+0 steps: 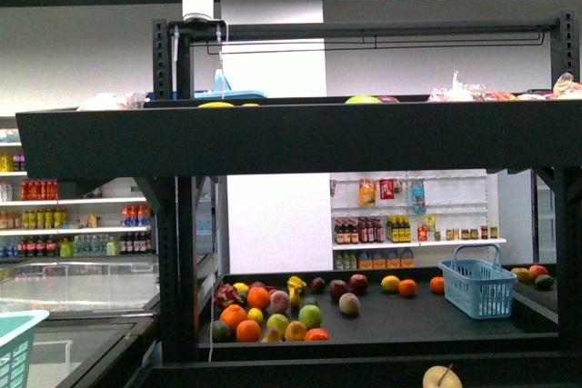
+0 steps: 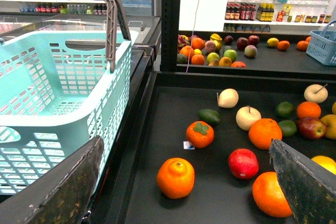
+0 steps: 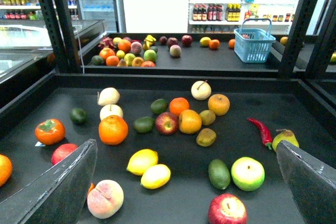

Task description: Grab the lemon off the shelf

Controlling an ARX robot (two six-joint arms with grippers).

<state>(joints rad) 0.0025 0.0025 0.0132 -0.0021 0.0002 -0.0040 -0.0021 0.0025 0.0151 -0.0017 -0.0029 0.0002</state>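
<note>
I see both pincers spread wide, holding nothing: right gripper (image 3: 185, 145) faces the black metal-framed shelf (image 3: 252, 103), whose tray holds the smooth bright yellow oval lemon (image 3: 142, 161) touching a second yellow fruit (image 3: 156, 176), and left gripper (image 2: 186, 141) is near the mint plastic basket (image 2: 52, 103).

The lemon (image 3: 142, 161) is yellow, the shelf (image 3: 236, 129) black.

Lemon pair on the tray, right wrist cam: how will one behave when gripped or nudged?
Likely rolls: the lemon is a smooth oval lying loose on the flat shelf. The second lemon seems to touch it, so probably shifts too. Glossy skin may slip.
</note>
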